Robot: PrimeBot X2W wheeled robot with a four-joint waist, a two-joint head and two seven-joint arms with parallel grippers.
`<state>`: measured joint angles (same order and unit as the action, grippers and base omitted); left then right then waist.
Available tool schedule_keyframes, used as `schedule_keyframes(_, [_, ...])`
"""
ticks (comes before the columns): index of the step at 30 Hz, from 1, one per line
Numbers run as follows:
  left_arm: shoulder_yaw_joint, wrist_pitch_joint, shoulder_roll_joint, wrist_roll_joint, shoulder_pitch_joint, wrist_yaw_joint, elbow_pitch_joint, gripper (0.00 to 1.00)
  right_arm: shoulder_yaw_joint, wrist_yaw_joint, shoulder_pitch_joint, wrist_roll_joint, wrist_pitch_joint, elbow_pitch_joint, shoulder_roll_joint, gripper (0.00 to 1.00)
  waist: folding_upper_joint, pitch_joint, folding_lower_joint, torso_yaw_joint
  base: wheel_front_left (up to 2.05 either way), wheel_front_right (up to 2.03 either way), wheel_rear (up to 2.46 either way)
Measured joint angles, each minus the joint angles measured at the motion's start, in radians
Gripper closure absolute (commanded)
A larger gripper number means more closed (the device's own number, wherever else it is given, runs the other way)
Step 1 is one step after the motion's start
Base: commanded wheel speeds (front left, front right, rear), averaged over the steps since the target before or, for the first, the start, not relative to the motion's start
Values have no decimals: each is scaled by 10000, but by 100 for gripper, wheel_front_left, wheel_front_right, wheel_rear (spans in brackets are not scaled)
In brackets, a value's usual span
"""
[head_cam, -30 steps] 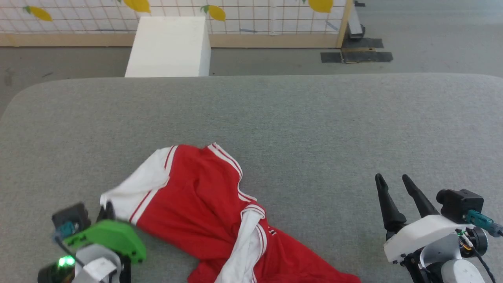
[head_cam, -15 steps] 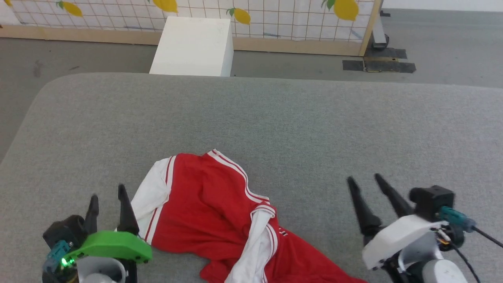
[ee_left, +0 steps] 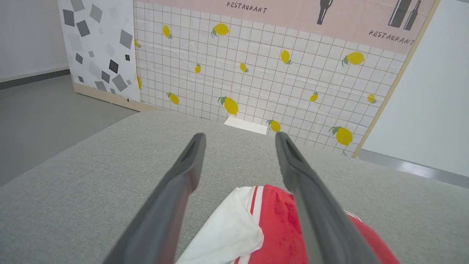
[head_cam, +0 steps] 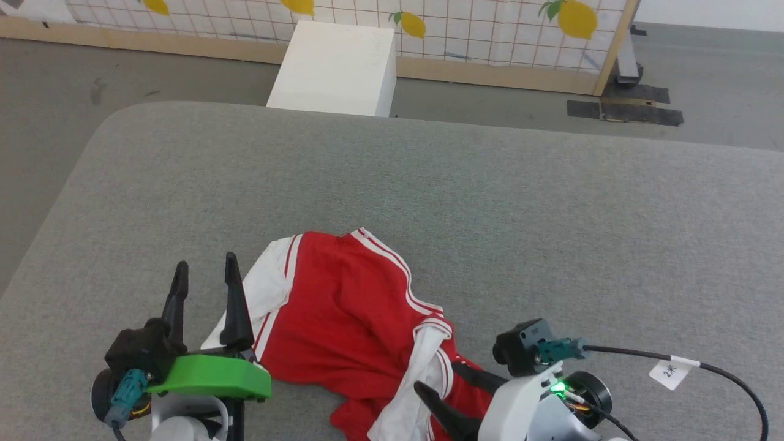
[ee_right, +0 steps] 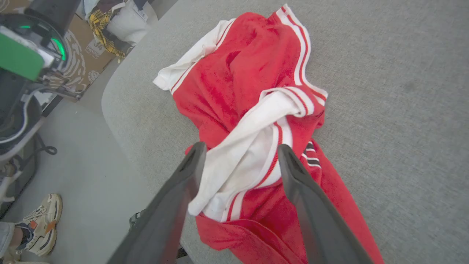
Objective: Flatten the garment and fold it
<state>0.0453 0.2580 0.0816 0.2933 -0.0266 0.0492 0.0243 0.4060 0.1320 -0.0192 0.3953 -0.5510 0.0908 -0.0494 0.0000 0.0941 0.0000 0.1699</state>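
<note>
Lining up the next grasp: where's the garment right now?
Head view, lower centre: the garment lies crumpled on the grey surface near its front edge, between the left gripper and the right gripper.

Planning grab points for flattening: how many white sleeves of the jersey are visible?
2. One sleeve lies at the left edge of the jersey, beside the left gripper; the other is bunched across its middle, by the right gripper. Folds may hide parts of each.

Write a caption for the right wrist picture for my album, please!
Open right gripper hovers over the crumpled red jersey shirt with white sleeves on the grey fabric surface.
</note>
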Motion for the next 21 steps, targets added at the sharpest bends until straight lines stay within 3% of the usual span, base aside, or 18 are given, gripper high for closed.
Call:
schedule_keyframes(6, [-13,0,-222,-150,-6,-337,320,0,123,0,133,27,-418,-194,-4,0,0,119,0,342,0,0,0])
schedule_keyframes(7, [-19,2,-228,-169,-8,-393,366,0,134,0,219,56,-416,-299,-2,13,0,152,0,405,0,0,0])
schedule_keyframes(8, [-21,0,-234,-169,-12,-407,412,0,136,0,314,46,-407,-412,0,51,0,187,0,464,0,0,0])
schedule_keyframes(9, [-13,0,-238,-169,-14,-408,453,0,134,0,400,29,-380,-518,-4,58,0,216,0,506,0,0,0])
schedule_keyframes(11, [-4,0,-247,-180,-15,-412,562,0,115,0,593,21,-280,-754,-2,100,0,284,0,596,0,0,0])
schedule_keyframes(17, [134,0,-259,-90,-14,-431,738,0,-322,0,999,23,376,-1204,0,100,0,297,0,659,0,0,0])
schedule_keyframes(21, [184,0,-263,-88,-13,-391,813,0,-1340,0,1185,-263,598,-1210,6,100,0,196,0,579,0,0,0])
